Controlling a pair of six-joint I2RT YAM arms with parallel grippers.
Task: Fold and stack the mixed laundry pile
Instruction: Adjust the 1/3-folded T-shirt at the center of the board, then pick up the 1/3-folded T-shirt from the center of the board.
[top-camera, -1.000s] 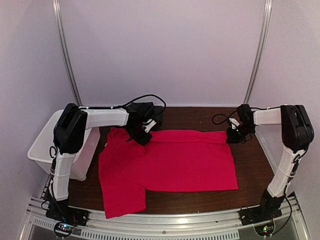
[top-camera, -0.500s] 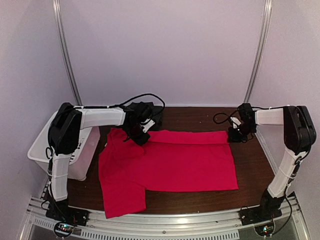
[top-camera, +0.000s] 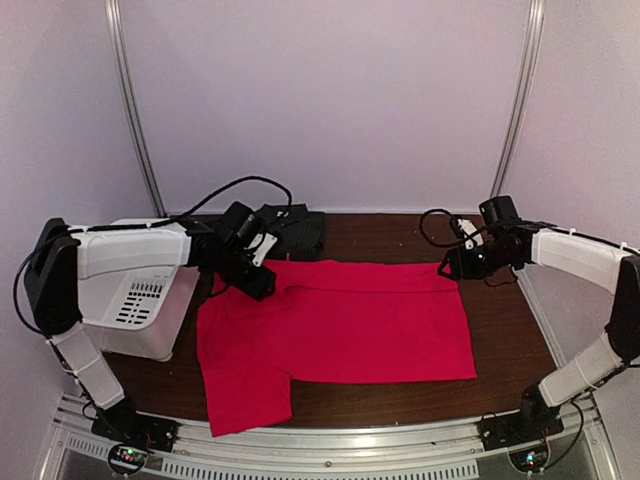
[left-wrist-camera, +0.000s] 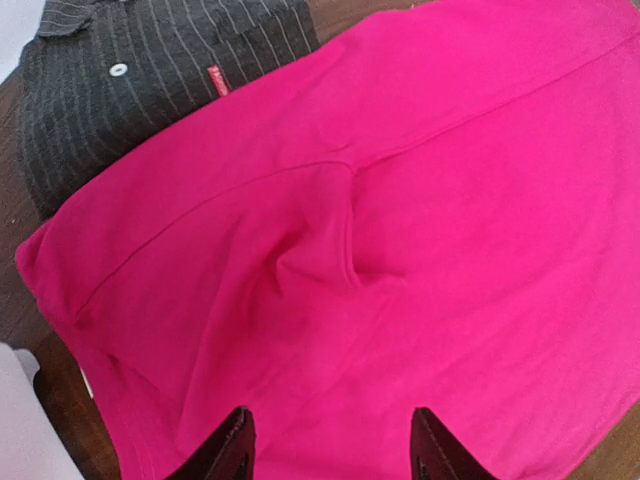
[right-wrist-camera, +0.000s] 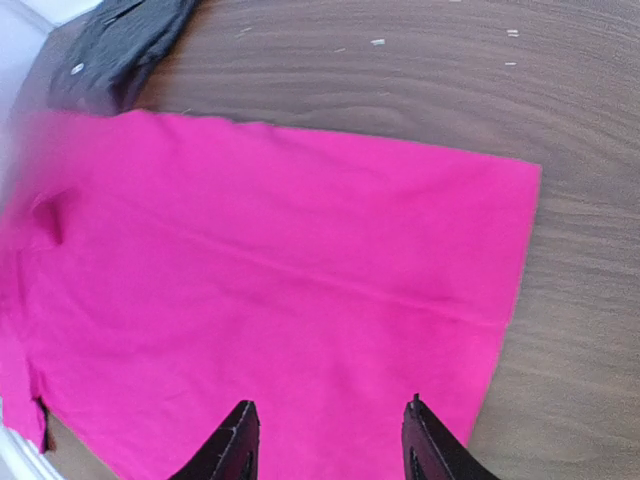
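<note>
Starting with the top view: find the red T-shirt (top-camera: 360, 325) spread flat across the middle of the bench (top-camera: 505, 335), long axis running left to right, one sleeve trailing toward the lower left. Note the striped shirt (top-camera: 298, 230) lying compact at upper centre, right against the red cloth's far edge, and a white bin (top-camera: 140, 305) at the left. Spot the left gripper (top-camera: 256, 284) over the T-shirt's upper-left end and the right gripper (top-camera: 449, 268) over its upper-right corner, one at each end of the far edge.

Turning to the left wrist view: see fingers (left-wrist-camera: 232, 452) spread at the bottom of the frame, nothing pinched, red cloth with a seam and a soft wrinkle beyond them, striped shirt in the upper left.

Turning to the right wrist view: see fingers (right-wrist-camera: 236, 445) spread likewise, empty, above the T-shirt, its straight edge and corner toward the right of the frame, bare bench past it.

Judging the next move: probably another fold across the short way, so grip both near-edge ends together, left arm nearer the sleeve end, right arm nearer the hem corner.
</note>
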